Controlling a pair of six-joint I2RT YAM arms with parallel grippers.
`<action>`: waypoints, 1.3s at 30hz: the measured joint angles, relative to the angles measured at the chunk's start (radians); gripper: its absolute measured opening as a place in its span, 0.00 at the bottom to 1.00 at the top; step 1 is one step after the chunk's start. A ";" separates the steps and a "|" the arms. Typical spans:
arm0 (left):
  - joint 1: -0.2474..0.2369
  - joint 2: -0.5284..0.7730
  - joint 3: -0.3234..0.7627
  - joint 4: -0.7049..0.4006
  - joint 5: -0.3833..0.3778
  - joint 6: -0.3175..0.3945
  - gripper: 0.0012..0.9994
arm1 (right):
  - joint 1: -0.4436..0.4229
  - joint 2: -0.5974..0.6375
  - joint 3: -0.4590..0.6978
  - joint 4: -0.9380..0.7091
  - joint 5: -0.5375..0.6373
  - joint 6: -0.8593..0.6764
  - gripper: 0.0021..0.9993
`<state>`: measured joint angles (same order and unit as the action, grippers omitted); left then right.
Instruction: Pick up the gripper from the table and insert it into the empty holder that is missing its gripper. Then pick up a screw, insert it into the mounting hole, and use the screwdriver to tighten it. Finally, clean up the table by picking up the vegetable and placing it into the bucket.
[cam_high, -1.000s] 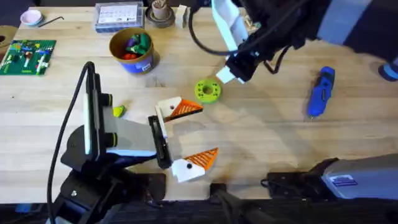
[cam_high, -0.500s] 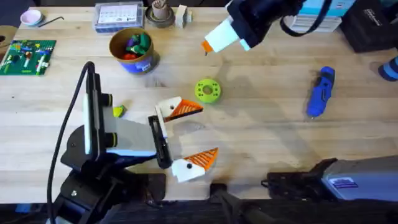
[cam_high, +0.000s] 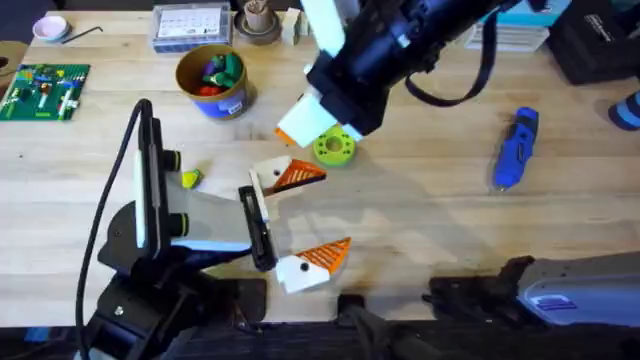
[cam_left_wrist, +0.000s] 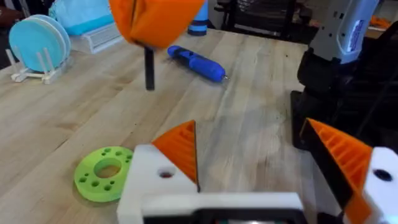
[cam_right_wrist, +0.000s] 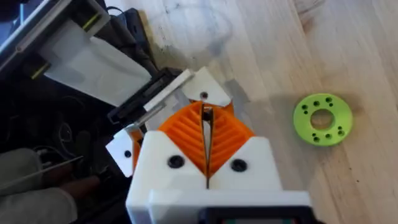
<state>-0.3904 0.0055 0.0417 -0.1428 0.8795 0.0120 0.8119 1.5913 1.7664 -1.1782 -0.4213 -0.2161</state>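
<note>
My right gripper (cam_high: 286, 132) reaches in from the back right, its orange pads shut on a thin black screw (cam_left_wrist: 149, 67) that hangs down from them. It hovers just above the far finger (cam_right_wrist: 204, 94) of my left gripper (cam_high: 305, 215), beside that finger's hole. The left gripper lies open and wide, and both of its white blocks carry orange ribbed wedges. The gripper piece is already in its holder, as the left gripper's far finger. The blue screwdriver (cam_high: 514, 148) lies at the right. At the left sits the yellow-green vegetable (cam_high: 190, 179), with the tan bucket (cam_high: 212, 82) behind it.
A green ring disc (cam_high: 334, 146) lies right beside the right gripper. Along the back edge stand a clear parts box (cam_high: 192, 26), a wooden cup (cam_high: 258, 22) and a pink dish (cam_high: 48, 27). A green brick board (cam_high: 45, 90) is at the far left.
The right arm has swung from the back of the table leftward and down to the left gripper's far finger, still carrying the screw. The left arm has not moved.
</note>
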 joint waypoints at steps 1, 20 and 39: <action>0.000 0.000 0.000 0.000 0.000 0.000 0.99 | 0.008 0.007 0.000 -0.002 0.000 0.000 0.00; 0.000 0.000 0.000 0.000 0.000 0.000 0.99 | 0.071 0.065 -0.011 0.006 -0.006 -0.031 0.00; 0.000 0.000 0.000 0.000 0.000 0.000 0.99 | 0.071 0.111 -0.013 -0.005 -0.006 -0.061 0.00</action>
<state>-0.3904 0.0051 0.0414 -0.1425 0.8795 0.0120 0.8825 1.7020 1.7538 -1.1834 -0.4271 -0.2771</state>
